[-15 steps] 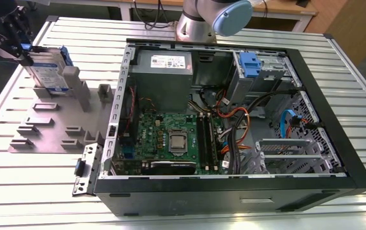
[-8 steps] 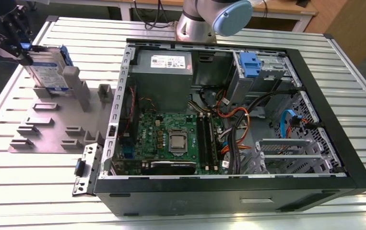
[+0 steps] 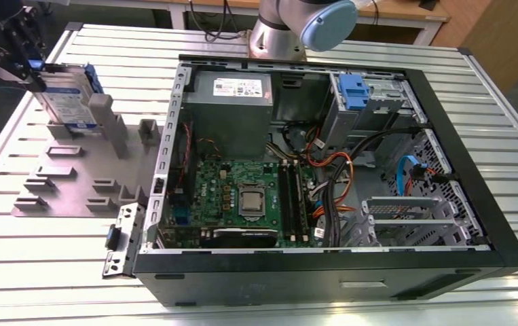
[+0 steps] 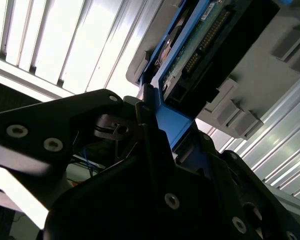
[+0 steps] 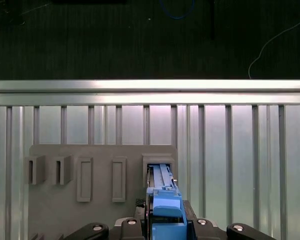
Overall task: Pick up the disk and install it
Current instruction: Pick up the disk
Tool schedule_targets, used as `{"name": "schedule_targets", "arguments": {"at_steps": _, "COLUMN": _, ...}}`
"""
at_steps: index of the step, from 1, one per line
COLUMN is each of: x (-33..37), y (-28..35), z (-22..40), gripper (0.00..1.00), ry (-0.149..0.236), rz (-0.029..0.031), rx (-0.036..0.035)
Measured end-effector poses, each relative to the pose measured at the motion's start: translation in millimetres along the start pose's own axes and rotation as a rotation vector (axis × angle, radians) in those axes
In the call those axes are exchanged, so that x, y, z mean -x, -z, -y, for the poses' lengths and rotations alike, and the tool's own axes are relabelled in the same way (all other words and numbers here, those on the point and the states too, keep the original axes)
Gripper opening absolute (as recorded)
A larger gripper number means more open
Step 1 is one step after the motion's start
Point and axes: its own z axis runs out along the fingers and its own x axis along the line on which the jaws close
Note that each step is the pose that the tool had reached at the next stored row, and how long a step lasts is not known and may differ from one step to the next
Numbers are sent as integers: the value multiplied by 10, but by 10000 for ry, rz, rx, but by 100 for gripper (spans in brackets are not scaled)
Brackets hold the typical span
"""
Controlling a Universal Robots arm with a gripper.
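Observation:
The disk (image 3: 64, 102), silver-grey with a white-and-blue label and a blue carrier, stands on edge at the far end of the grey fixture plate (image 3: 77, 170), on the exterior view's left. My gripper (image 3: 34, 76) is at its upper end, with the black fingers closed on the blue carrier. In the first wrist view the disk (image 5: 162, 197) runs from my gripper (image 5: 165, 225) down into a raised socket (image 5: 159, 161) of the plate. The second wrist view shows the disk's circuit board (image 4: 200, 45) and my fingers (image 4: 115, 130) flanking the blue frame.
The open computer case (image 3: 476, 224) lies on the slatted table (image 3: 23, 272), to the exterior view's right of the plate. Inside are a grey power supply (image 3: 231, 95), the motherboard (image 3: 240, 197), cables and a drive cage with a blue bracket (image 3: 354, 92). The arm's base (image 3: 286, 27) stands behind the case.

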Motion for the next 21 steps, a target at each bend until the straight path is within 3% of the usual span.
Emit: {"name": "schedule_targets", "arguments": {"at_steps": 21, "x": 2, "y": 74, "z": 0, "gripper": 36, "ry": 0, "rz": 0, "rx": 0}}
